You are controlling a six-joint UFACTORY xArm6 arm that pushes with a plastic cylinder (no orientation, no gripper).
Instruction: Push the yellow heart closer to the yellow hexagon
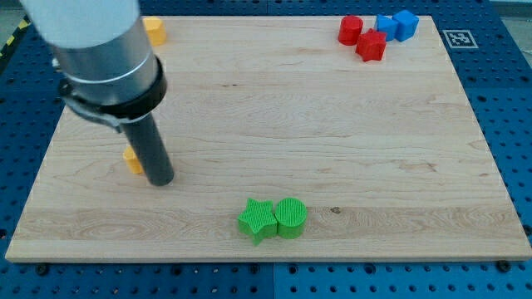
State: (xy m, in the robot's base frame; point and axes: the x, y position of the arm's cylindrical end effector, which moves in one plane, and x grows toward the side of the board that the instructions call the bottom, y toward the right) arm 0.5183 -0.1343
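A yellow block (155, 31) sits at the board's top left corner, partly hidden by the arm; its shape cannot be made out. A second yellow block (133, 160) lies at the view's left, mostly hidden behind the rod; its shape cannot be made out either. My tip (160, 180) rests on the board touching this second yellow block's right side, slightly below it. The arm's grey body covers the top left of the view.
A green star (257, 220) and a green cylinder (291, 217) touch each other near the bottom centre. A red cylinder (350, 30), a red block (371, 45) and two blue blocks (386, 27) (405, 24) cluster at the top right. The board's wooden edge (249, 259) runs along the bottom.
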